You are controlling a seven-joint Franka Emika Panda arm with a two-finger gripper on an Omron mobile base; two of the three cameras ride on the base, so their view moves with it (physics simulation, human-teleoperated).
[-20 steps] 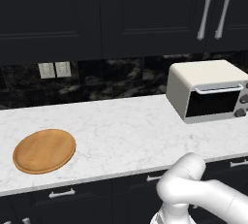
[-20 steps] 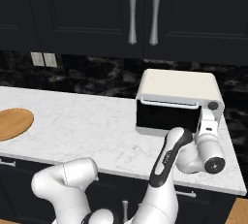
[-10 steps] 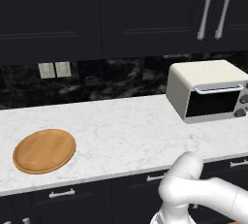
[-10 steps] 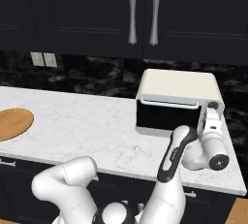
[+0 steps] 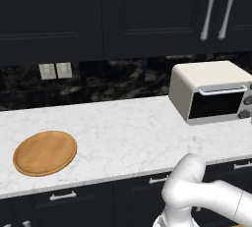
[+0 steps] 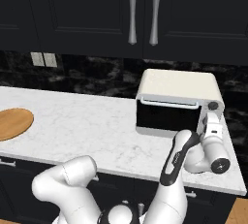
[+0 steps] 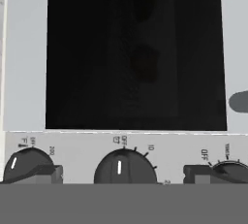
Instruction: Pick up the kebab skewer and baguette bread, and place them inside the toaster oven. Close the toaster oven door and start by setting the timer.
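The toaster oven point(image 6: 177, 103) stood at the right end of the white marble desk point(image 5: 128, 132), its dark glass door point(image 5: 216, 104) shut. The end effector point(image 6: 212, 121) was positioned close against the oven's control panel, fingers spread apart with nothing between them. In the hand view, the middle knob point(image 7: 123, 168) sat between the fingertips point(image 7: 46, 173). A bare wooden plate point(image 5: 45, 152) lay well apart at the desk's left.

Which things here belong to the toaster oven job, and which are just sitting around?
Part of the job:
- toaster oven, door closed
- its dials, right in front of the hand camera
- pincer, by the oven's dial end

Just sitting around:
- wooden plate, bare
- wall outlets
- upper cabinet handles
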